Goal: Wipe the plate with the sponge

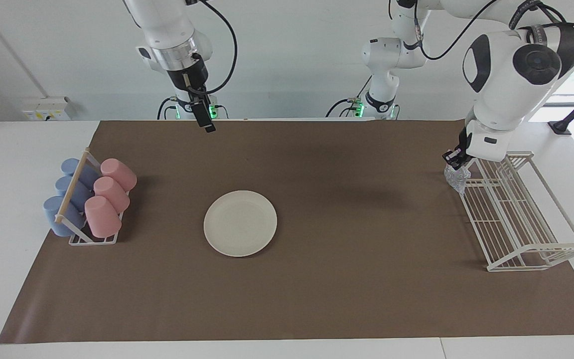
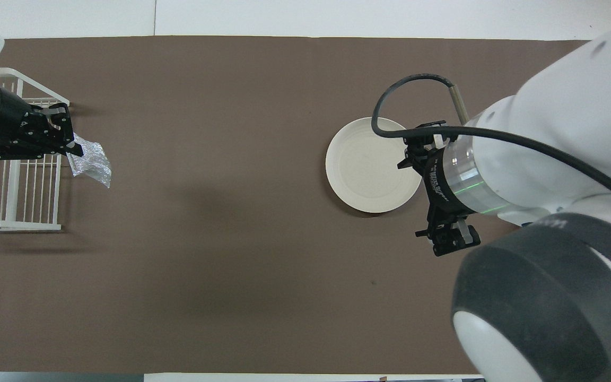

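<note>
The cream-white plate [image 1: 240, 223] lies flat on the brown mat, empty; it also shows in the overhead view [image 2: 373, 165]. My left gripper [image 1: 457, 164] is shut on the silvery-grey mesh sponge [image 1: 456, 179], which hangs from it beside the corner of the white wire rack at the left arm's end of the table. The overhead view shows this gripper [image 2: 67, 142] and the sponge [image 2: 92, 167] well apart from the plate. My right gripper [image 1: 209, 125] hangs high in the air over the mat near the plate and holds nothing that I can see; it also shows in the overhead view [image 2: 451, 241].
A white wire rack [image 1: 516, 214] stands at the left arm's end of the table. A small rack [image 1: 92, 239] [image 1: 63, 212] with blue cups and pink cups [image 1: 102, 214] lying on it stands at the right arm's end. The brown mat [image 1: 347, 289] covers the table.
</note>
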